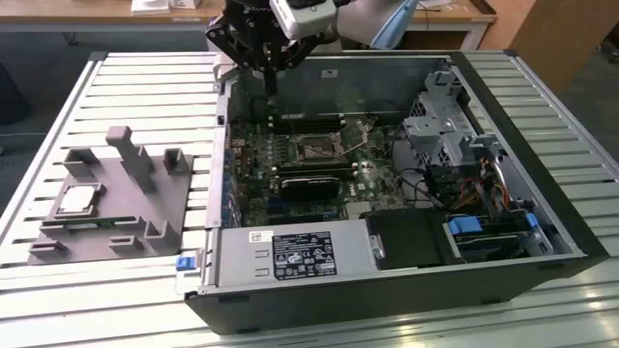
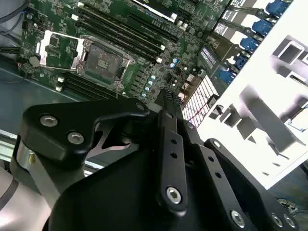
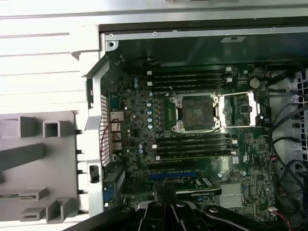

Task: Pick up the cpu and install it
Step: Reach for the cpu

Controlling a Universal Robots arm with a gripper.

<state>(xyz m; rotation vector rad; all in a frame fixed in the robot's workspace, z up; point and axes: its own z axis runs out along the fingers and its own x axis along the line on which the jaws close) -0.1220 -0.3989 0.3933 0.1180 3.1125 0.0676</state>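
My gripper [image 2: 169, 96] is clenched on nothing, fingertips pressed together, hanging over the far edge of the open computer case [image 1: 506, 98]. Just below me lies the motherboard [image 3: 144, 125]. Its black socket [image 3: 195, 113] is bare, and its metal load plate [image 3: 239, 109] is swung aside, so the seat looks ready.

The cpu [image 1: 80, 199] is well apart from me, outside the case. It lies flat, silver top up, in a recess of the grey fixture [image 1: 169, 210] on the slatted table [image 1: 145, 80], at the exterior view's left.

I judge the step in hand to be the fetch, hardly begun. To do it well I should:
- rise clear of the case wall before crossing
- spread my fingers before I descend
- come straight down, square to the chip's edges
- take it by two opposite sides, lightly, because it is thin and its recess gives little room
- steer clear of the fixture's tall post [image 1: 124, 148] and the green memory stick [image 1: 92, 224] just beside the chip
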